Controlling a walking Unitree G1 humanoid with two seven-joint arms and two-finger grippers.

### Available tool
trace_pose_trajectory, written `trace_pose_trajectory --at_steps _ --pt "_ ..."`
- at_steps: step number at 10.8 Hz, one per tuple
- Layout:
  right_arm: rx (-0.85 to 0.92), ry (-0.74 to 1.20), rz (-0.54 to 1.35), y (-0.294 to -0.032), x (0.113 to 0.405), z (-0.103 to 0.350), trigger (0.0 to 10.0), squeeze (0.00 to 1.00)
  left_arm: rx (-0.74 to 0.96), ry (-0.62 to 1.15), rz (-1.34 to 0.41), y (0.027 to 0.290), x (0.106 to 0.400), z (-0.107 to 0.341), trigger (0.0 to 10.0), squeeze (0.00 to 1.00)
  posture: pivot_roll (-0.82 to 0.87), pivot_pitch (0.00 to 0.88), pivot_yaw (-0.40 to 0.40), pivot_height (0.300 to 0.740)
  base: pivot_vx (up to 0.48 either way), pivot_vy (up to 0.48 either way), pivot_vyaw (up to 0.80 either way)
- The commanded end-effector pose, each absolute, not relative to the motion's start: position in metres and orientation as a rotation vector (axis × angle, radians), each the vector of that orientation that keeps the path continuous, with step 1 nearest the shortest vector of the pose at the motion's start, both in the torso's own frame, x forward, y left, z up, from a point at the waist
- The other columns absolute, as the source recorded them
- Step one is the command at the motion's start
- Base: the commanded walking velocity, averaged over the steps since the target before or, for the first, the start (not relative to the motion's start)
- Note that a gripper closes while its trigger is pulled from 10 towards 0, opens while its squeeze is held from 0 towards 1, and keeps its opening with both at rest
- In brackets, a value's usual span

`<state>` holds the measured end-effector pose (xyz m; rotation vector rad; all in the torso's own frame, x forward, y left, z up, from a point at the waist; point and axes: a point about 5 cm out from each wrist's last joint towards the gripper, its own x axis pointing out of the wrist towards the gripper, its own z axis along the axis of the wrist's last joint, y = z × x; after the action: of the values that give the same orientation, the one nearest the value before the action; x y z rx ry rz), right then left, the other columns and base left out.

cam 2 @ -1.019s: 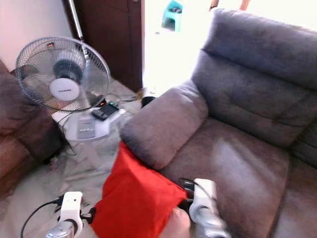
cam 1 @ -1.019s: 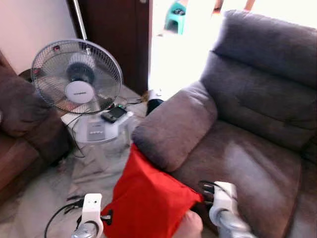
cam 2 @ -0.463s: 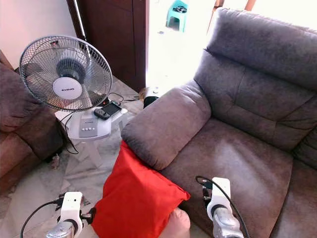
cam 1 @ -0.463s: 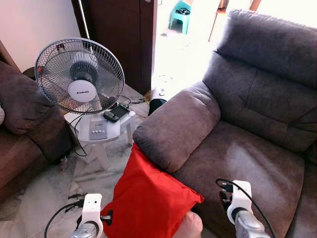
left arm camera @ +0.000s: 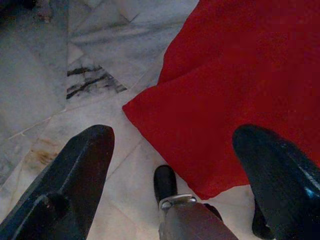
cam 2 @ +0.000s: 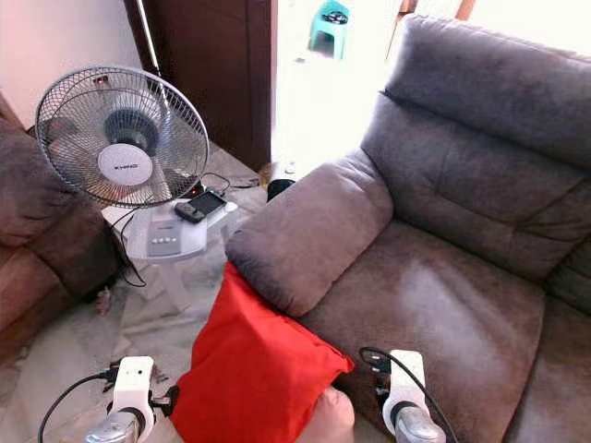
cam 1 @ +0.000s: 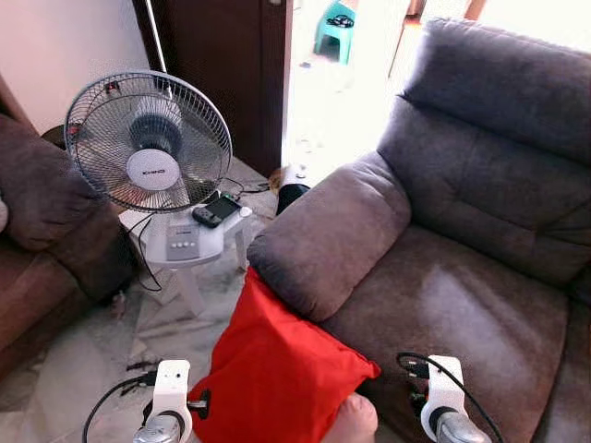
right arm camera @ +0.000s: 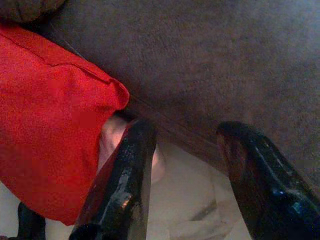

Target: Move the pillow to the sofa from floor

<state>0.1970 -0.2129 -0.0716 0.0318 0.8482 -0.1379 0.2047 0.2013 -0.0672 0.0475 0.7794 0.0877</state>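
In the left eye view, the red pillow [cam 1: 277, 369] stands on the marble floor [cam 1: 83, 369], leaning against the front of the grey sofa [cam 1: 443, 277] just below its padded armrest [cam 1: 332, 235]. The left arm's wrist [cam 1: 169, 397] shows at the pillow's left side, the right arm's wrist [cam 1: 441, 406] well to its right, over the front of the sofa seat. A white table fan [cam 1: 148, 152] sits on a small white stool [cam 1: 189, 249] with a dark handset [cam 1: 214, 211] beside its base, and a brown couch [cam 1: 42, 231] lies at the far left.

The right eye view gives the same layout, with the pillow's upper corner touching the armrest's underside.

In the left wrist view, the left gripper [left arm camera: 175, 165] hangs over the floor with its jaws spread wide and holding nothing; the pillow's lower corner lies between the two fingers, nearer the far one, not touched.

In the right wrist view, the right gripper [right arm camera: 185, 170] has only partly open, empty jaws. They point at the sofa's front edge, and the pillow sits off to one side, outside the gap, just beside one finger [right arm camera: 125, 185].
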Motion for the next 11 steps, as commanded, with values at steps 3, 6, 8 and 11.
trace_pose_trajectory --at_steps 3,6,8,11 --pt "0.014 0.859 -0.133 -0.2085 0.1991 -0.0717 10.0 0.00 0.047 0.775 0.094 0.2010 0.2038 -0.0676 10.0 0.00 0.04 0.000 -0.062 0.723 0.000 0.000 0.00" --pt "0.018 0.854 -0.132 -0.2070 0.2004 -0.0712 10.0 0.00 0.050 0.776 0.090 0.2006 0.2037 -0.0677 10.0 0.00 0.04 0.005 -0.060 0.719 0.000 0.000 0.00" --pt "0.018 0.853 -0.126 -0.2069 0.1998 -0.0714 10.0 0.00 0.049 0.776 0.092 0.2006 0.2035 -0.0679 10.0 0.00 0.04 0.007 -0.063 0.719 0.000 0.000 0.00" --pt "0.013 0.849 -0.117 -0.2048 0.2018 -0.0707 10.0 0.00 0.048 0.776 0.094 0.1998 0.2037 -0.0679 10.0 0.00 0.04 0.015 -0.067 0.684 0.000 0.000 0.00"
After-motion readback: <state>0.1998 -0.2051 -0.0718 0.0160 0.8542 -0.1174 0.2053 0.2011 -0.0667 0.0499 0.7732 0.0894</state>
